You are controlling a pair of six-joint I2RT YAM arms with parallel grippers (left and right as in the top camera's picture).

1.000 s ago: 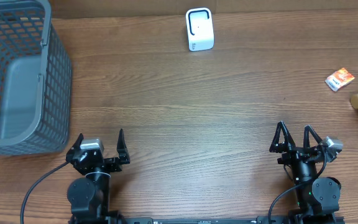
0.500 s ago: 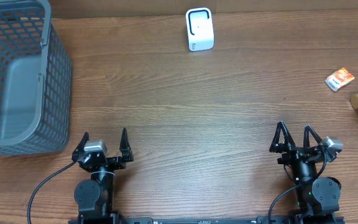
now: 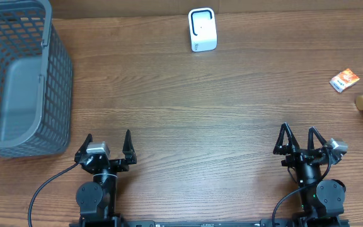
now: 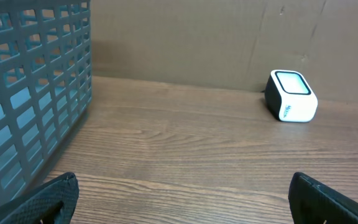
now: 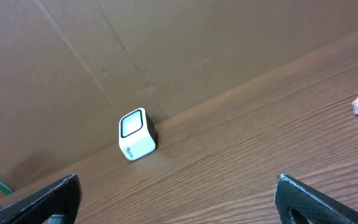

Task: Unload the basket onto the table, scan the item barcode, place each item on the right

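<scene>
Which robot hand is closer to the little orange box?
Right. The right gripper sits toward the near edge, a bit left of the orange box. The left gripper is far across, by the grey basket.

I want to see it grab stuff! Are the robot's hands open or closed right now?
Left gripper: open, holding nothing.
Right gripper: open, holding nothing.

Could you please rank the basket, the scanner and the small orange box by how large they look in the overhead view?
Largest: basket, by far.
Next: scanner.
Smallest: orange box, much smaller than the scanner.
</scene>
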